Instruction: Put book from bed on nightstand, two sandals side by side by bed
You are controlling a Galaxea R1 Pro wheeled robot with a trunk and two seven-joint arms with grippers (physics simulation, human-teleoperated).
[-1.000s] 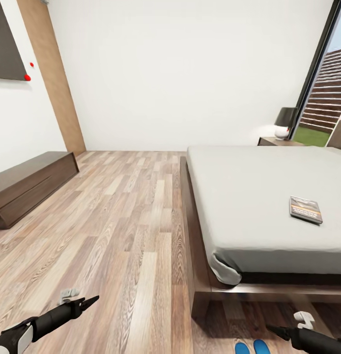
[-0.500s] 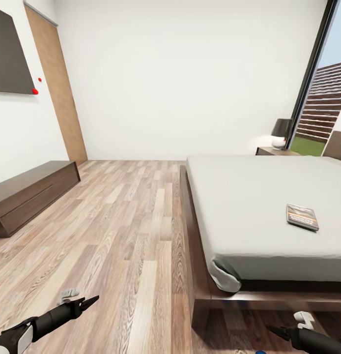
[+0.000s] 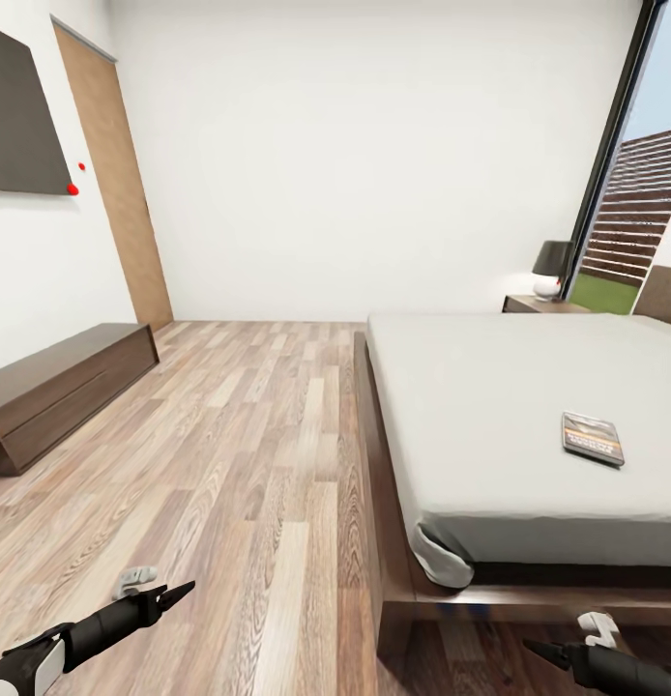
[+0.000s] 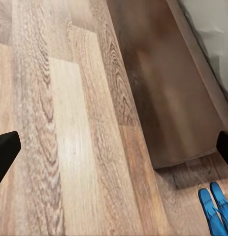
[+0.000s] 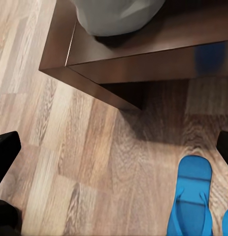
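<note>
Ahead, the book [image 3: 593,438] lies on the bed [image 3: 490,406] — well beyond both jaws.

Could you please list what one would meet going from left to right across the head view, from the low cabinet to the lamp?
Low dark-brown cabinet → wooden door → bare plank floor → bed → lamp.

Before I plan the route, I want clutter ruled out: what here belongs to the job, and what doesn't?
Job:
book
bed
nightstand
sandals

Just there:
lamp
low cabinet
door
wall panel
</note>
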